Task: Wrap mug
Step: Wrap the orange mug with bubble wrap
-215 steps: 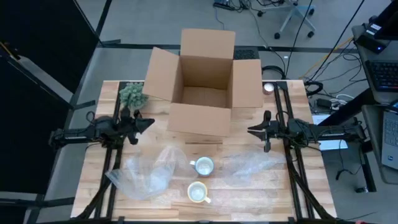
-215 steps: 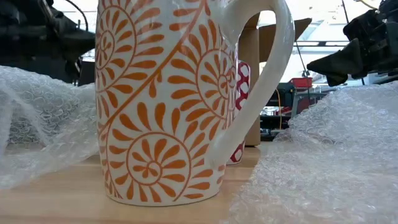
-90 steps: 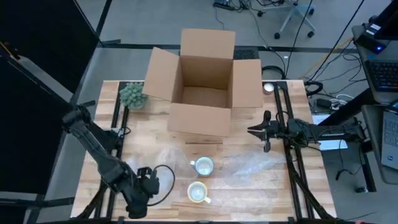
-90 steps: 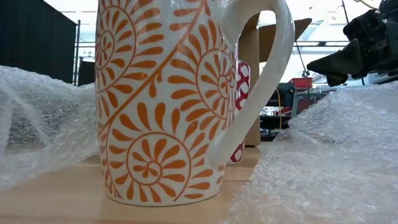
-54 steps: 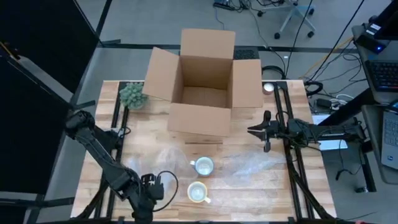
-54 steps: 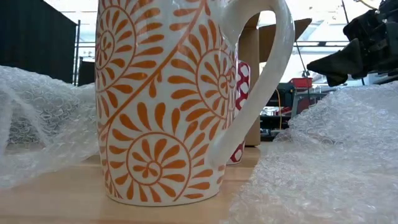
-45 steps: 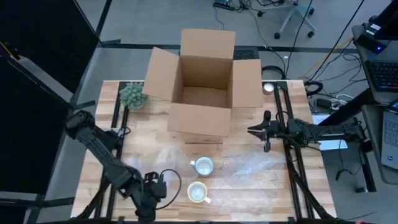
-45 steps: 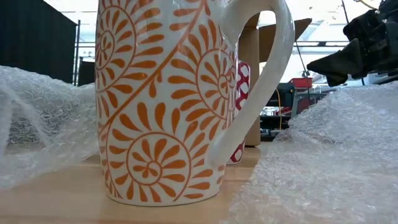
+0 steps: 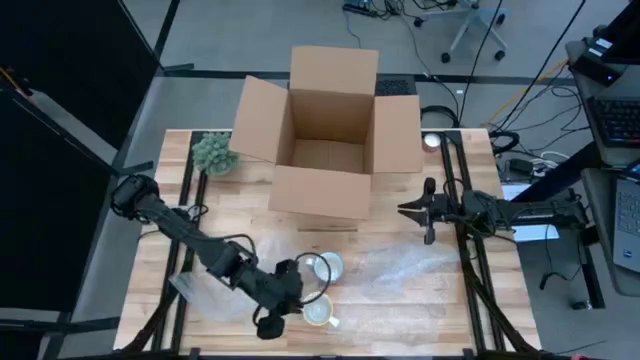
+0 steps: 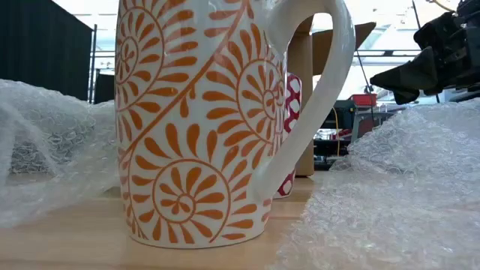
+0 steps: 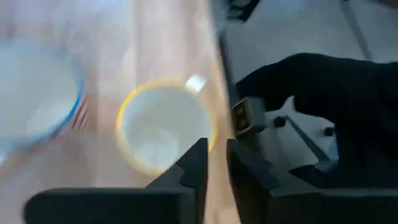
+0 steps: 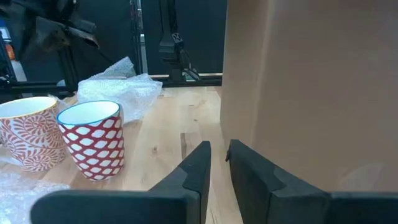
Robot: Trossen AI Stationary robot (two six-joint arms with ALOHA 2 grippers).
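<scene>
Spanning the wooden table (image 9: 400, 300), bubble wrap (image 9: 405, 265) flanks two mugs (image 9: 322, 290).

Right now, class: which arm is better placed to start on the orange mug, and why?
Probably the left. The left pincer hovers beside the orange mug and the bubble wrap, fingers nearly closed. The right pincer waits by the cardboard box, farther away.

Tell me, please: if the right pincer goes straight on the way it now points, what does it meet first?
Probably nothing close. The right pincer points along bare table in front of the cardboard box, whose wall runs beside its line. The red-patterned mug stands off to one side. Depth is unclear.
</scene>
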